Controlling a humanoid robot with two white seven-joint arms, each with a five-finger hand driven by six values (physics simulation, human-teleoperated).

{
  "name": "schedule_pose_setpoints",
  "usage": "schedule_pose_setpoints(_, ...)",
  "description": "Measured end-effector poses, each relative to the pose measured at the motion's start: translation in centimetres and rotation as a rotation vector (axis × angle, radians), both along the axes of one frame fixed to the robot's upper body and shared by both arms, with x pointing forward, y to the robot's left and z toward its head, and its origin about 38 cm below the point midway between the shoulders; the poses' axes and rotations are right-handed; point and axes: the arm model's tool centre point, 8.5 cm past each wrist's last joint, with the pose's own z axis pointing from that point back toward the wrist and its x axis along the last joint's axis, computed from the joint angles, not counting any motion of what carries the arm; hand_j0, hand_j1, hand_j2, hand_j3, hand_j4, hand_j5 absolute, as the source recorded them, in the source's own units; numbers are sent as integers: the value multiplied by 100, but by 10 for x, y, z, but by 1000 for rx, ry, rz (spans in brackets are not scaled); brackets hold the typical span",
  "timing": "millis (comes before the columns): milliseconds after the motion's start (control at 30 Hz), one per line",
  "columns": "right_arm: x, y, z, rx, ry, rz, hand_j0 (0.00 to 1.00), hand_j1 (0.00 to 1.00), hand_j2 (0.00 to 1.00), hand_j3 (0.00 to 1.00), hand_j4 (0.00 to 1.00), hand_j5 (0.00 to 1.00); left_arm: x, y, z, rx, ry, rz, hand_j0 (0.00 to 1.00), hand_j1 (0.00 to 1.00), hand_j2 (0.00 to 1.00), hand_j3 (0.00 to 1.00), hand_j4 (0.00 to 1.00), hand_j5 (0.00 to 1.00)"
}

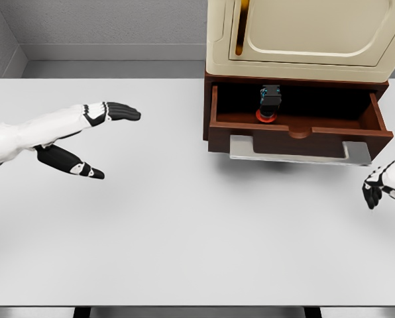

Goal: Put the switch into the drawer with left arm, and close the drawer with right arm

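White tabletop fills the near field, bare surface up front. Switch sits inside the drawer, left of the drawer's middle, toward the front: black body upright with a small blue-green detail on top, red round base touching the drawer floor. Nothing is touching it, both hands are well apart from it. Drawer is pulled out, dark red-brown wood, front panel has a shallow curved notch at the top edge, and a flat grey handle runs along below the front. It comes out of a cream cabinet at the back right of the tabletop; cabinet has a panelled door above the drawer with a gold vertical handle on its left side. Left robot hand hovers over the tabletop at left, well left of the drawer, arm entering from the left edge. Its fingers are stretched out straight, pointing right toward the cabinet, thumb splayed down and away, so wide open, holding nothing. Right robot hand shows at the right edge, just below and to the right of the drawer's front corner, apart from the grey handle. Only part of it is in frame; dark fingertips hang down loosely, relaxed, gripping nothing. Grey wall behind the tabletop.
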Motion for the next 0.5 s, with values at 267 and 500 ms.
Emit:
schedule_pose_setpoints(267, -11, 13, -31, 14, 101, 31, 15, 15, 15, 15, 15, 15, 1, -2, -3, 5, 0, 0, 100, 100, 100, 100, 100, 100)
schedule_pose_setpoints(500, -1, 25, -27, -14, 106, 80, 15, 15, 15, 15, 15, 15, 0, -5, -7, 10, 11, -8, 100, 100, 100, 100, 100, 100)
